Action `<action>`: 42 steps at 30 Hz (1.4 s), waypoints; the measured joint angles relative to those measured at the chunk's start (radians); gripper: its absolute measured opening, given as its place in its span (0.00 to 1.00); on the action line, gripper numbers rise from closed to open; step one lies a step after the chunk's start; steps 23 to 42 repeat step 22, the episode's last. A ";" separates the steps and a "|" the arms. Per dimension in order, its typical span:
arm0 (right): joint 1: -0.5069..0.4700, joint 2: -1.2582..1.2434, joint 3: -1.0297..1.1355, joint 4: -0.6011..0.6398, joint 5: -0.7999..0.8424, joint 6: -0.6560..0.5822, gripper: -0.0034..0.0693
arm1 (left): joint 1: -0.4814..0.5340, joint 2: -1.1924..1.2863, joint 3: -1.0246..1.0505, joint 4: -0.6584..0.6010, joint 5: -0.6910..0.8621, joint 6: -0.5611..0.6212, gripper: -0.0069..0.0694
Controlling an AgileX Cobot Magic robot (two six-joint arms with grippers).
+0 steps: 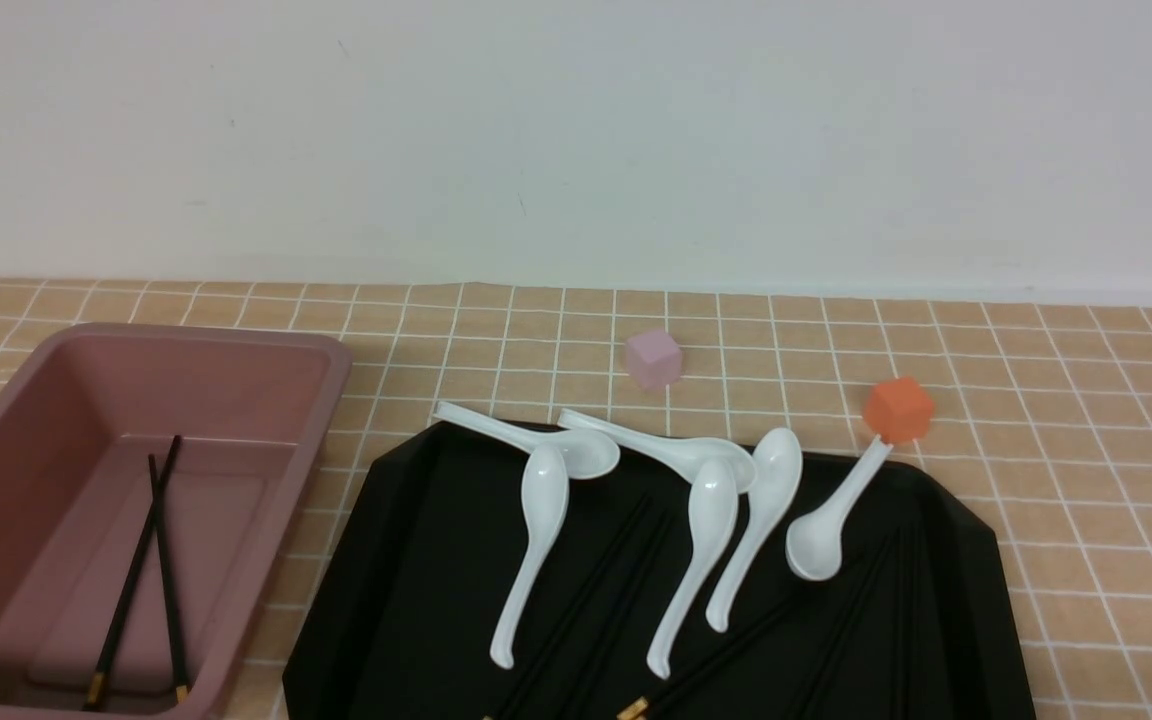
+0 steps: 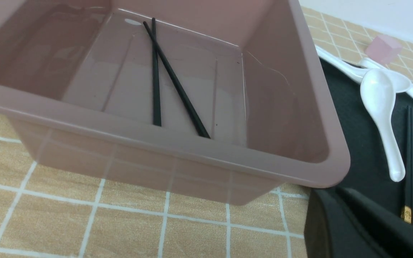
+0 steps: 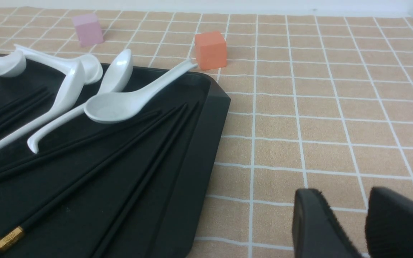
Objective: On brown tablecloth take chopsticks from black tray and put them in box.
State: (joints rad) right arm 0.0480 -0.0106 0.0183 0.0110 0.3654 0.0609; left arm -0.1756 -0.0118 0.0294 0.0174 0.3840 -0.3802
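Neither arm shows in the front view. The left gripper (image 2: 368, 225) appears only as dark fingers at the corner of its wrist view, too cropped to tell whether it is open or closed; it holds nothing visible. The right gripper (image 3: 350, 222) hangs over bare cloth (image 3: 335, 118) beside the tray (image 3: 206, 143), its fingers slightly apart and empty. Two chopsticks (image 1: 151, 575) lie crossed on the box (image 1: 266, 345) floor, gold bands toward the robot. More chopsticks (image 1: 616, 590) remain on the tray, black on black and hard to count, their near ends cut off by the frame; spoons (image 1: 536, 550) lie over some of them. One spoon handle (image 1: 861, 470) overhangs the far rim, touching the orange cube (image 1: 898, 408). A pink cube (image 1: 654, 357) sits behind the tray. Box and tray stand close together.
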 joint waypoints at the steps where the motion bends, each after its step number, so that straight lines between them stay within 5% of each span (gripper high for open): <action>1: 0.000 0.000 0.000 0.000 0.000 0.000 0.38 | 0.000 0.000 0.000 0.000 0.000 0.000 0.13; 42: 0.000 0.000 0.000 0.000 0.000 0.002 0.38 | 0.000 0.000 0.000 0.000 0.000 0.000 0.16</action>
